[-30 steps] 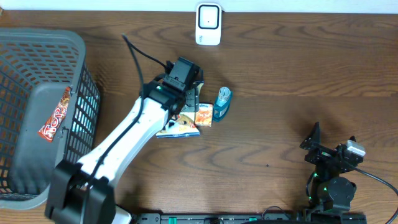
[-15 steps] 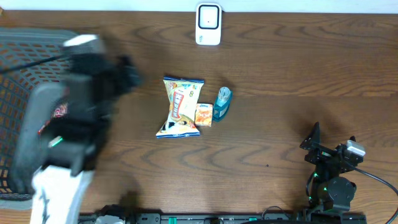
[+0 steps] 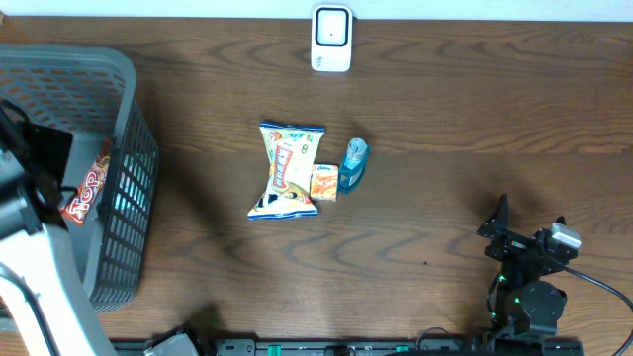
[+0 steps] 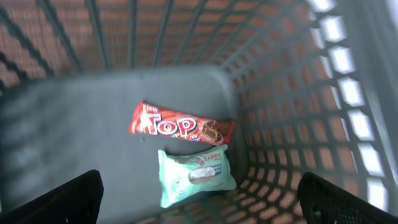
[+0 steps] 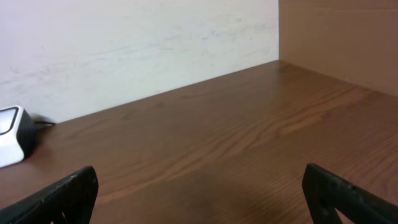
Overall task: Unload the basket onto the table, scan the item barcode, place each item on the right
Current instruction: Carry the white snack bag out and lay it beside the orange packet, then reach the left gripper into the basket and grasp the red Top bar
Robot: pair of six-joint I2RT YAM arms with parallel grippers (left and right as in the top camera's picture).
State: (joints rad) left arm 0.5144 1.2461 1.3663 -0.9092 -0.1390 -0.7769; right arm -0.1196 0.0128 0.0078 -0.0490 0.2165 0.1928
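My left gripper [image 4: 202, 202] hangs open above the inside of the grey mesh basket [image 3: 129, 89], with nothing between its fingers. Below it on the basket floor lie a red "TOP" chocolate bar [image 4: 181, 127] and a mint-green packet [image 4: 196, 175]. In the overhead view the left gripper [image 3: 42, 153] is at the far left over the basket, and the red bar [image 3: 87, 183] shows beside it. The white barcode scanner [image 3: 331, 38] stands at the table's far edge. My right gripper [image 3: 529, 227] rests open near the front right, and in its wrist view the right gripper [image 5: 202, 199] holds nothing.
A yellow chips bag [image 3: 287, 170], a small orange packet [image 3: 324, 183] and a blue tube [image 3: 353, 163] lie together mid-table. The scanner [image 5: 13, 134] shows at the left of the right wrist view, before a white wall.
My left arm has swung from the items in the middle of the table leftward to above the basket. The chips bag it covered is now in full view. The right arm has stayed still.
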